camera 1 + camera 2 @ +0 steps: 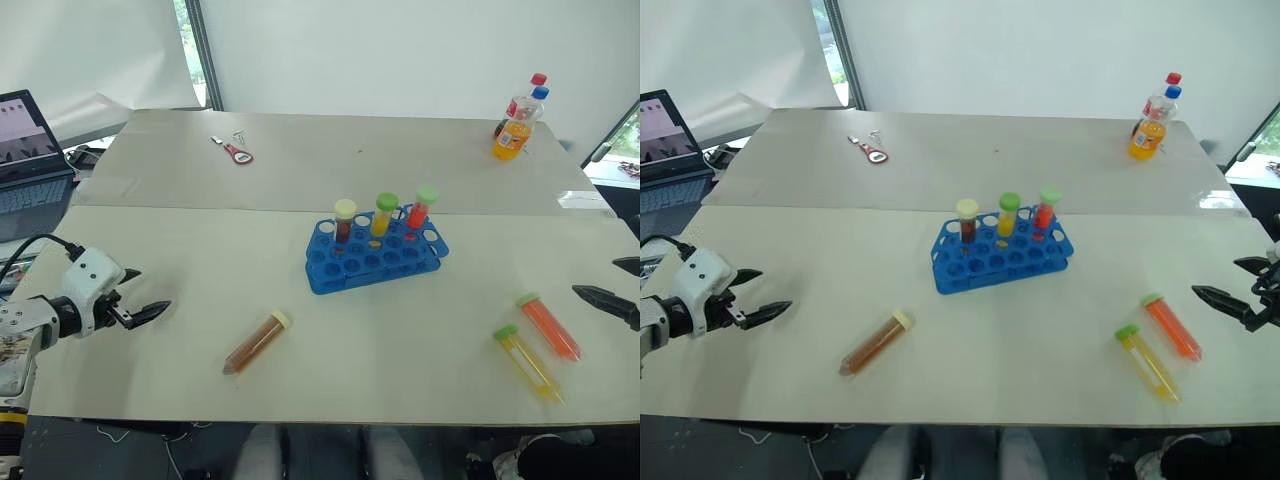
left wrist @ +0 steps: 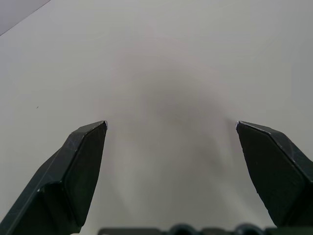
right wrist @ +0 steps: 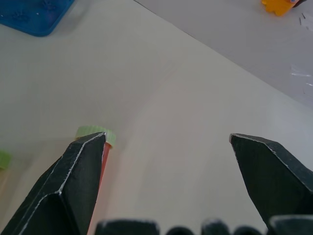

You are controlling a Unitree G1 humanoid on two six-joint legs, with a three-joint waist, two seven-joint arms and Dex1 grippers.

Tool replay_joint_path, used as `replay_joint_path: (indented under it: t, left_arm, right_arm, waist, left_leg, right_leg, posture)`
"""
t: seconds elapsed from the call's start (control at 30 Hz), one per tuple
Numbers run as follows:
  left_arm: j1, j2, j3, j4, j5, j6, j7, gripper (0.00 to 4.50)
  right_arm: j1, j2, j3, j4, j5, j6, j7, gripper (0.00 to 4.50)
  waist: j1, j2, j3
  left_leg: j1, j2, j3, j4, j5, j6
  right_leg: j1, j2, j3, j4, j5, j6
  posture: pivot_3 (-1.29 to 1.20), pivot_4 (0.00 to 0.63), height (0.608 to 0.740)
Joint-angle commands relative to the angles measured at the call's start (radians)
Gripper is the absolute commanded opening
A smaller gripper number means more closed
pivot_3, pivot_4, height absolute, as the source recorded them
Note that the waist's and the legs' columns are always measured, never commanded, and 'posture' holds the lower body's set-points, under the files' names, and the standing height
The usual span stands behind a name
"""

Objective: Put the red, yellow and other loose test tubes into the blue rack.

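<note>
Brown tube lies diagonal — cap toward blue rack; both pincers apart, empty.

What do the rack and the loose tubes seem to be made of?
The rack: probably moulded plastic, bright blue and slightly glossy, with even rows of round holes.
The loose tubes, brown, red and yellow: clear walls that show the liquid inside, likely plastic, though glass cannot be ruled out. Their caps look like matt plastic.
</note>
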Motion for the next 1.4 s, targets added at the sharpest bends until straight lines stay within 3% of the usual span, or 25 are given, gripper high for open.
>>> replay_joint_path:
  t: [0.03, 0.27, 0.4, 0.6, 0.8, 1.07, 1.4]
  left_arm:
    - [-0.039, 0.004, -0.040, -0.180, -0.058, 0.006, -0.057, 4.48]
    - [-0.176, -0.053, -0.168, -0.463, -0.205, 0.178, -0.079, 4.48]
    - [-0.284, -0.121, -0.269, -0.586, -0.291, 0.275, -0.086, 4.48]
    - [-0.414, -0.215, -0.386, -0.615, -0.331, 0.302, -0.115, 4.48]
    - [-0.506, -0.331, -0.487, -0.573, -0.291, 0.258, -0.130, 4.48]
    - [-0.545, -0.412, -0.542, -0.538, -0.253, 0.222, -0.132, 4.48]
    - [-0.538, -0.437, -0.554, -0.510, -0.226, 0.195, -0.133, 4.50]
  right_arm:
    - [-0.029, -0.041, 0.001, -0.048, 0.016, 0.039, 0.006, 4.50]
    - [-0.020, -0.076, 0.019, -0.262, 0.090, 0.264, 0.034, 4.50]
    - [-0.040, -0.163, 0.141, -0.341, 0.039, 0.440, 0.004, 4.50]
    - [-0.177, -0.229, 0.382, -0.242, -0.014, 0.590, 0.039, 4.50]
    - [-0.341, -0.180, 0.586, -0.062, -0.107, 0.588, 0.084, 4.50]
    - [-0.475, -0.105, 0.696, 0.164, -0.185, 0.538, 0.154, 4.50]
    - [-0.536, -0.071, 0.753, 0.269, -0.223, 0.530, 0.299, 1.26]
  waist:
    - [0.003, 0.000, 0.000]
    - [0.002, 0.000, 0.000]
    - [0.001, 0.000, 0.000]
    - [0.002, 0.000, 0.000]
    - [0.000, 0.000, 0.000]
    - [0.000, 0.001, 0.000]
    - [0.002, 0.002, 0.000]
  left_leg:
    - [0.000, 0.000, 0.000, 0.000, 0.000, 0.000]
    - [0.000, 0.000, -0.001, 0.000, 0.000, 0.000]
    - [0.000, 0.000, -0.002, 0.000, 0.000, 0.000]
    - [0.003, 0.000, -0.002, 0.000, 0.000, 0.000]
    - [0.005, -0.001, -0.003, 0.000, 0.000, 0.000]
    - [0.006, -0.001, -0.002, 0.000, 0.000, 0.000]
    - [0.007, -0.001, -0.003, 0.000, 0.000, 0.000]
  right_leg:
    - [0.000, 0.000, 0.000, 0.000, 0.000, 0.000]
    - [0.001, 0.000, 0.000, 0.000, 0.000, 0.000]
    - [0.002, 0.000, 0.000, 0.000, 0.000, 0.000]
    - [0.005, 0.000, -0.001, -0.002, 0.000, 0.000]
    - [0.008, 0.000, 0.000, -0.003, 0.000, 0.000]
    - [0.009, 0.000, 0.000, -0.004, 0.000, 0.000]
    - [0.011, 0.000, 0.000, -0.004, 0.000, 0.000]
  posture:
    - [0.00, 0.150, 0.671]
    - [0.00, 0.150, 0.671]
    - [0.00, 0.150, 0.671]
    - [0.00, 0.150, 0.671]
    - [0.00, 0.150, 0.671]
    - [0.00, 0.150, 0.671]
    - [0.00, 0.150, 0.671]
